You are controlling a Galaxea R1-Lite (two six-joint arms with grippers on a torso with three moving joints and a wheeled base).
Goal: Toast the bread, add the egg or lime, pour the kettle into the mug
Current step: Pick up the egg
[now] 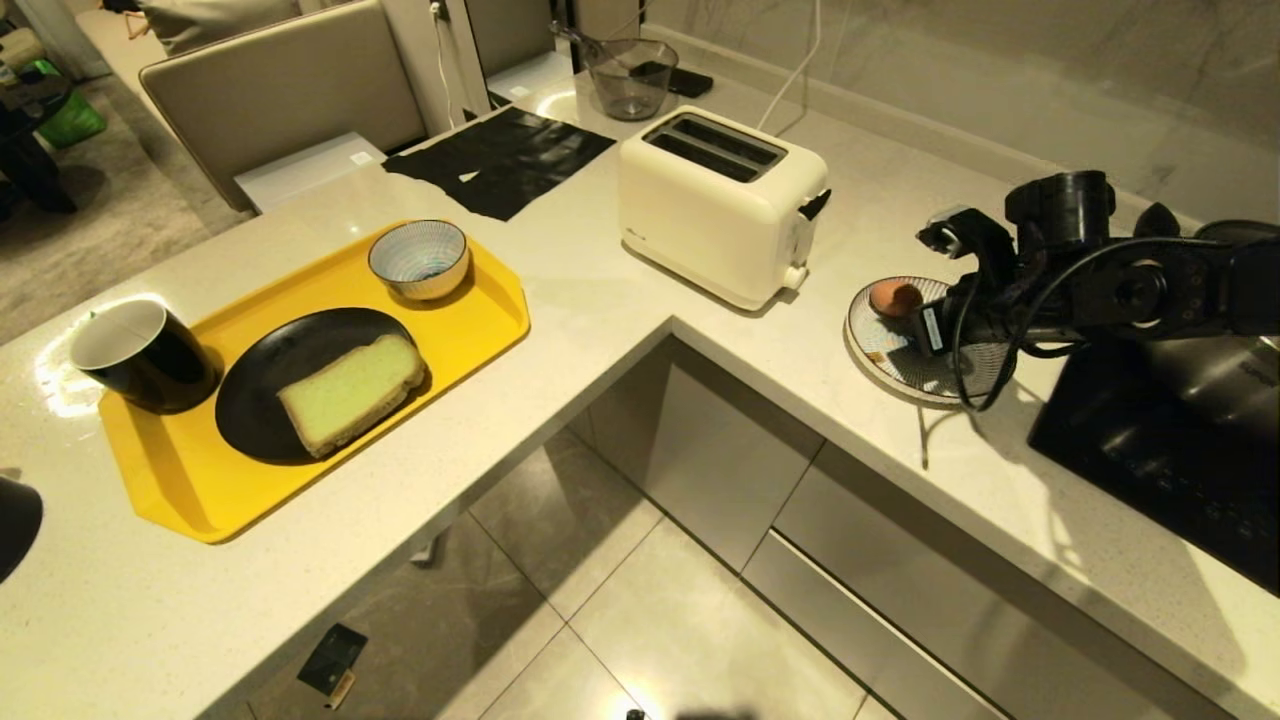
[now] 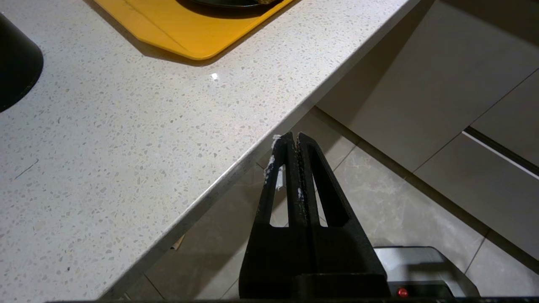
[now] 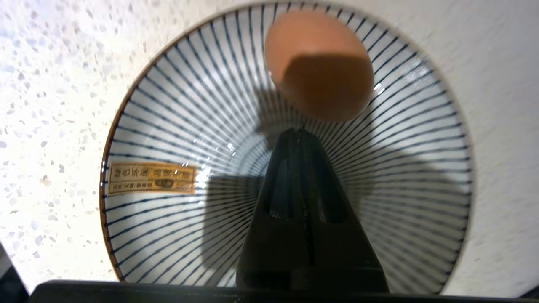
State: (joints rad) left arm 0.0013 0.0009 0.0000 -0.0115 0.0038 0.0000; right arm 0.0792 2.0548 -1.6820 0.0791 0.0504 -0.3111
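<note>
Egg (image 3: 318, 63) lay on striped plate (image 3: 168, 126) beside toaster (image 1: 715, 205); right gripper (image 3: 300, 134) hung over plate, jaws closed, empty. Left gripper (image 2: 292, 141) closed, empty, off counter edge.

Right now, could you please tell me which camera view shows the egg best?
The right wrist view: the egg fills much of the picture, lying unheld on the striped plate just beyond the shut jaws. The head view shows the egg small, partly behind the right arm. The left wrist view misses it.

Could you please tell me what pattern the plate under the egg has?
The plate has thin dark lines radiating from its centre on white, clearest in the right wrist view.
</note>
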